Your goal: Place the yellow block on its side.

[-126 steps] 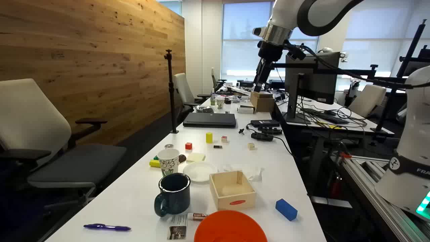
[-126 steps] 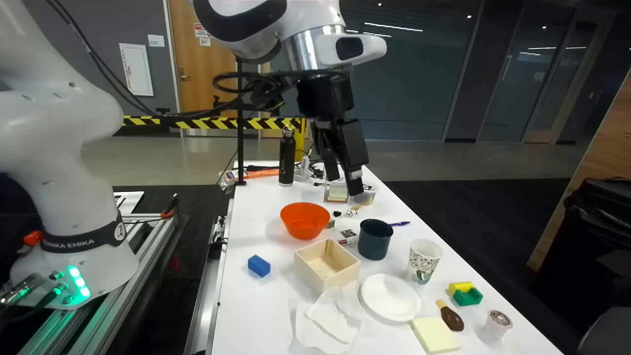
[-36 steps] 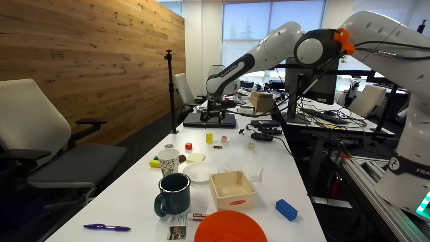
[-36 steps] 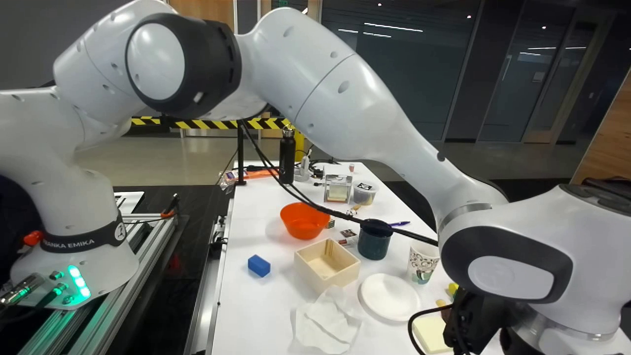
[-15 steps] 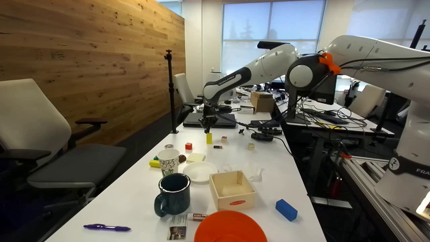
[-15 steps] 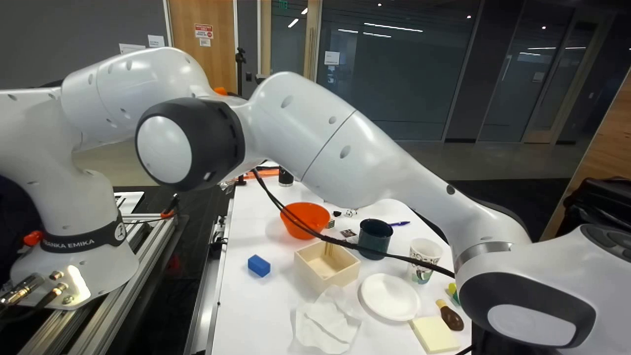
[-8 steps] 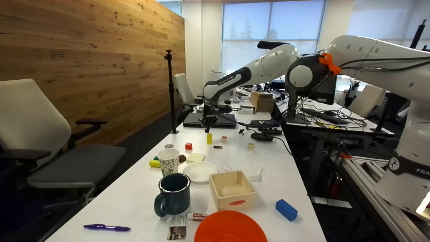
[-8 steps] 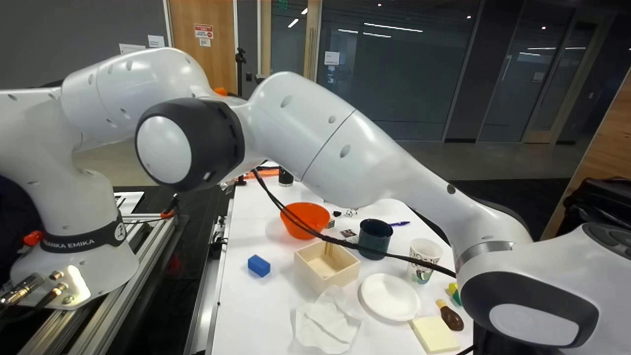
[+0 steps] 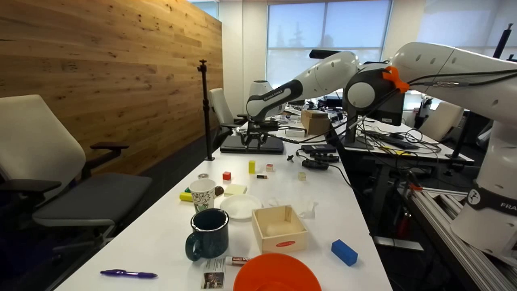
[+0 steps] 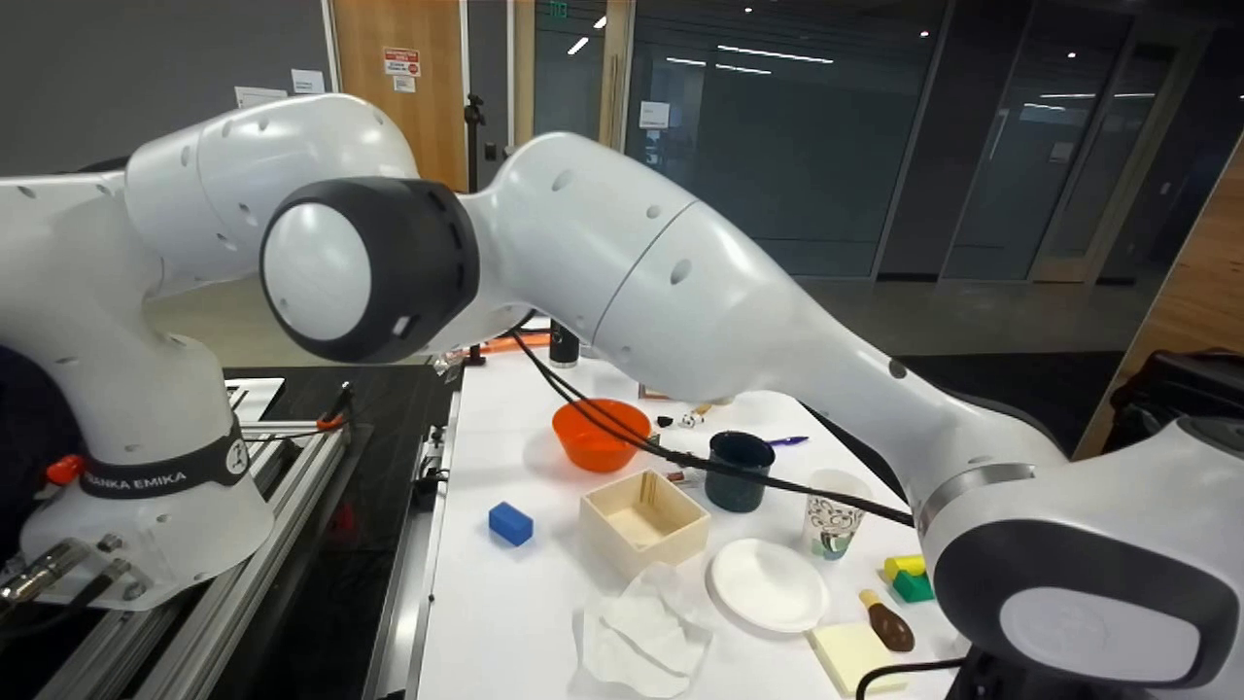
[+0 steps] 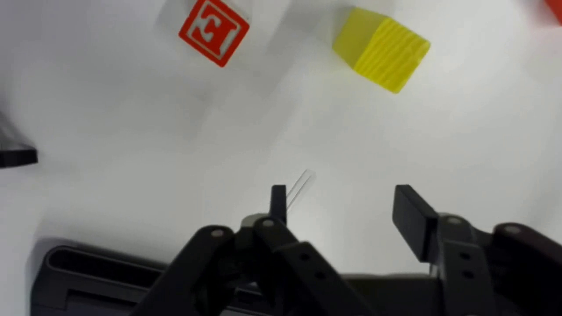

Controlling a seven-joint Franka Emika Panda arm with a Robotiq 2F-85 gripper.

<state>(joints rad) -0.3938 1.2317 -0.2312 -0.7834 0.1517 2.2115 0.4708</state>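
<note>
The yellow block (image 9: 252, 167) stands upright on the white table in an exterior view. In the wrist view, the yellow block (image 11: 382, 50) shows its ribbed top and one side, ahead of the fingertips. My gripper (image 9: 254, 144) is above and behind the block in that exterior view, apart from it. In the wrist view my gripper (image 11: 338, 197) is open with a wide gap and nothing between its fingers. In an exterior view (image 10: 982, 671) the gripper is mostly hidden by the wrist and cut off, and the block does not show.
Near the block are a letter cube (image 11: 214, 33), a red cube (image 9: 226, 176), a small battery (image 9: 261, 176) and a wooden cube (image 9: 302, 176). A black laptop-like case (image 9: 234, 144) lies behind. A paper cup (image 9: 202, 194) and yellow and green pieces (image 10: 909, 574) stand farther off.
Half a second ago the gripper was closed; now it hangs short of the yellow block and its fingers are spread. The block stays upright. Earlier, the arm was high and elsewhere.
</note>
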